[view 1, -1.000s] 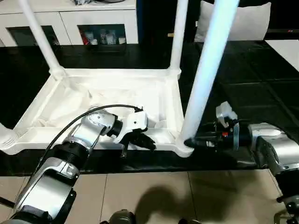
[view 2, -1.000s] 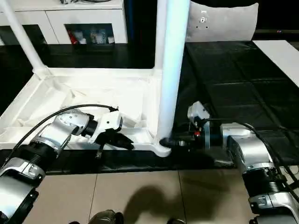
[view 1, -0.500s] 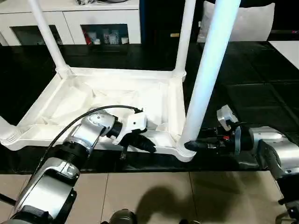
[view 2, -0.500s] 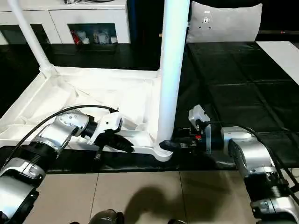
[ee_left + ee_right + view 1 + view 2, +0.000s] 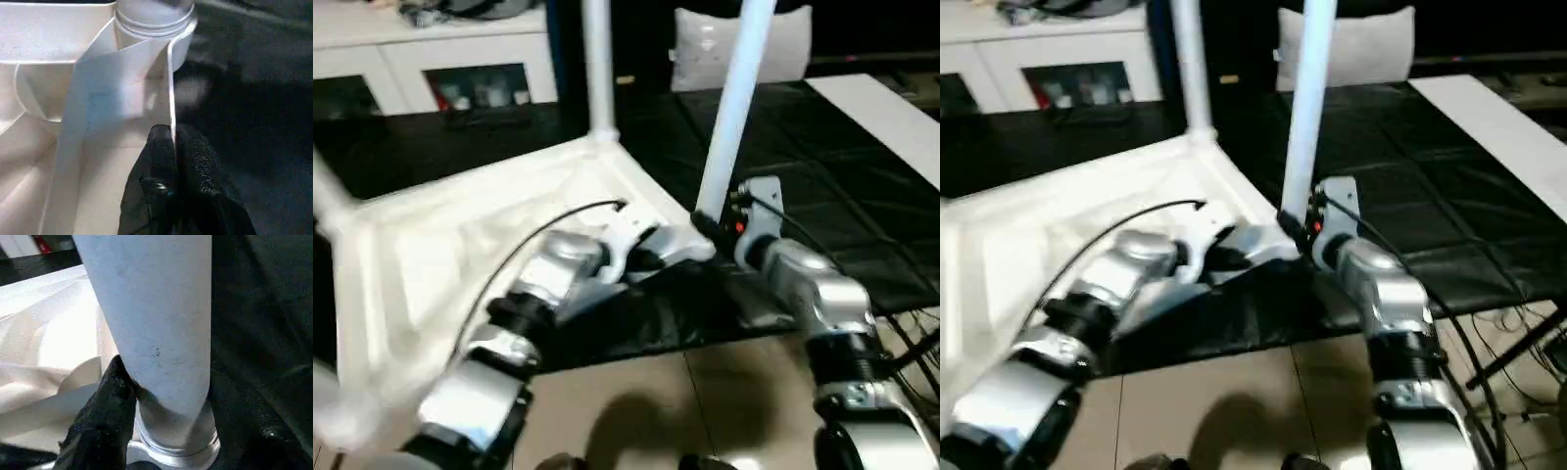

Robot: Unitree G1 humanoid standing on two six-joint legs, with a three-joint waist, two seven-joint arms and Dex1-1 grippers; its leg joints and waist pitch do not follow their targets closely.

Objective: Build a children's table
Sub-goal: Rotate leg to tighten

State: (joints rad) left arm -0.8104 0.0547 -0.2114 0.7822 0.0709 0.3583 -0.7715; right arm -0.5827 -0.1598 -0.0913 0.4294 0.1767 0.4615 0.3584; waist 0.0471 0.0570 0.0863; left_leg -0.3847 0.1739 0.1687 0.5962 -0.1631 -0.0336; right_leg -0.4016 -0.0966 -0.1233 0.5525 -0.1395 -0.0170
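On the black worktop the upturned table (image 5: 460,225) lies; left gripper (image 5: 172,142) pinches its near-corner rib, right gripper (image 5: 146,396) clasps the leg (image 5: 729,117) base. Light, stiff, slippery plastic: grip low.

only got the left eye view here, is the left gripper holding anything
Observer: Yes. In its wrist view the left gripper is shut on a thin rib of the table top.
Operator: and the right one
Observer: Its wrist view shows one finger against the base of the near leg, by the corner socket.
Operator: is that leg seated
Observer: It stands upright in the socket; how deep, I cannot tell.
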